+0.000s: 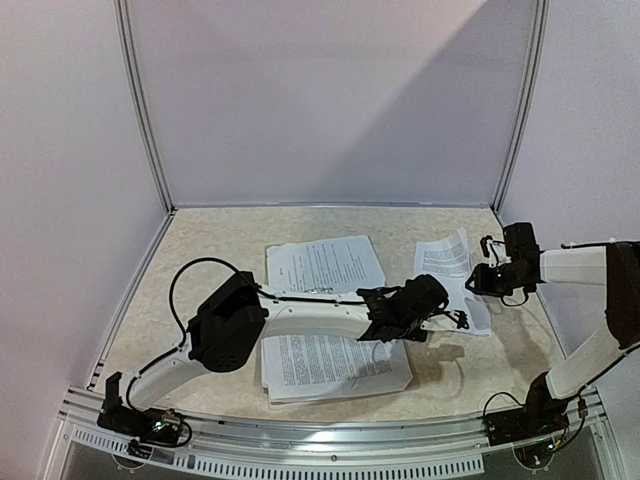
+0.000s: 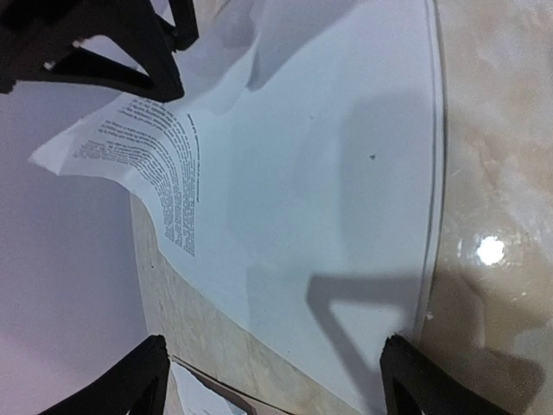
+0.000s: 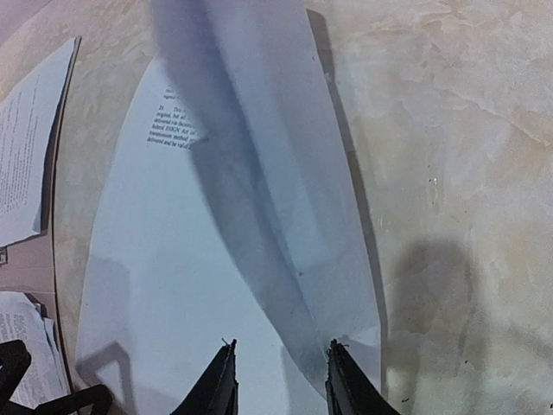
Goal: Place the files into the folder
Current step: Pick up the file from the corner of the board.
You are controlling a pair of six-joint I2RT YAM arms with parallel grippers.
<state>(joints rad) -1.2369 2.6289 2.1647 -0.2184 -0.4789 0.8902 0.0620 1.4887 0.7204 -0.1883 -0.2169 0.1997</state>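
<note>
Right wrist view: right pincer (image 3: 281, 350) narrowly parted astride ridge of curled sheet (image 3: 216, 259) on tabletop (image 3: 449, 173); pinching or merely straddling, cannot tell. Left pincer (image 2: 272, 346) spread wide over same sheet; other files (image 3: 22, 147) lying left of right pincer.

The table (image 1: 200, 260) has a flat beige, marble-patterned top, bounded by pale walls (image 1: 330, 100) on three sides. Near its centre lies a stack of printed sheets (image 1: 335, 365), text side up. A further printed sheet (image 1: 325, 265) lies just behind it, slightly skewed. A strip of tan folder (image 3: 26, 268) shows between them. To the right, apart from these, a single sheet (image 1: 447, 262) rests on the top, buckled into a raised ridge.
</note>
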